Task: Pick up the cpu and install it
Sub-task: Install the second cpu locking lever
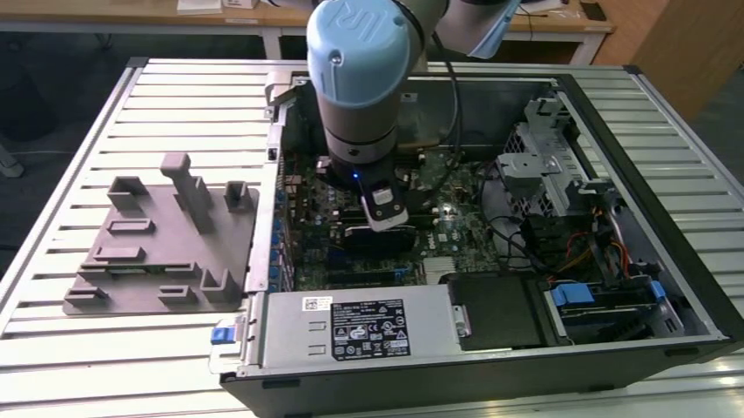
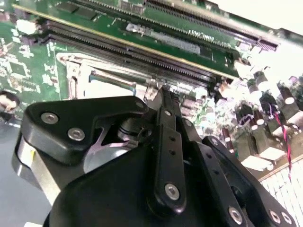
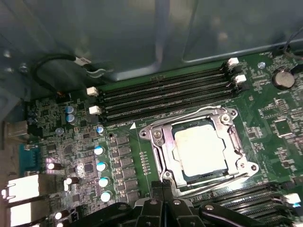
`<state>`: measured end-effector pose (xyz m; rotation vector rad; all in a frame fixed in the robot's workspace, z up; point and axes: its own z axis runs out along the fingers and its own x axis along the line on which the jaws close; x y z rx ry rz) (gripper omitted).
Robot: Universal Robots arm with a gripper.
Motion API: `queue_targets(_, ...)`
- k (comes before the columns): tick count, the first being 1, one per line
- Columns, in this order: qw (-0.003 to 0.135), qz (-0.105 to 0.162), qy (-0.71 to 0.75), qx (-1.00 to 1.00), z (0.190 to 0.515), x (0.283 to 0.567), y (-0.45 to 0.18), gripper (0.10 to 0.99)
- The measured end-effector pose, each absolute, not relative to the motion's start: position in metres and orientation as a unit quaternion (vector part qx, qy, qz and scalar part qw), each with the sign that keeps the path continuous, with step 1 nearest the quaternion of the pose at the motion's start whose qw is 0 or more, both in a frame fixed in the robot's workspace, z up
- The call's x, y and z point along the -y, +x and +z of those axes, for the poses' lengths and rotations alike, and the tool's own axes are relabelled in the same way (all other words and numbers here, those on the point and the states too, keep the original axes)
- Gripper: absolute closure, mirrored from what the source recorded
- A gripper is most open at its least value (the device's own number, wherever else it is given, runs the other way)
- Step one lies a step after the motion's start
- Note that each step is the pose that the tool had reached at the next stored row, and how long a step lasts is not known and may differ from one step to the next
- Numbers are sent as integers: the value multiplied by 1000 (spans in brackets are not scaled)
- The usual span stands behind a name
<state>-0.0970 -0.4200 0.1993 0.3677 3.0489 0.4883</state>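
Both wrist views close over motherboard [image 3: 85, 156]

No wording can be read anywhere. The black label [image 1: 369, 331] on the grey power supply box [image 1: 291, 335] carries rows of white print and small signs, all too fine to make out. A white sticker [image 1: 316, 304] just left of it bears dark lines like a barcode. The arm's blue joint cap [image 1: 355, 35] shows a pale emblem. In both wrist views the green motherboard [image 3: 71, 156] has tiny white lettering, illegible, and 1 small white triangle [image 3: 133, 125] printed near the socket corner beside the cpu [image 3: 199, 149].
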Motion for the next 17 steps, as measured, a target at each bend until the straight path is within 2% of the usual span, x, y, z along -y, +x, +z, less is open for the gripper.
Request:
queue_targets(11,18,147,123,-981,203,418,-79,980)
queue_targets(17,19,140,123,-982,203,407,-72,980)
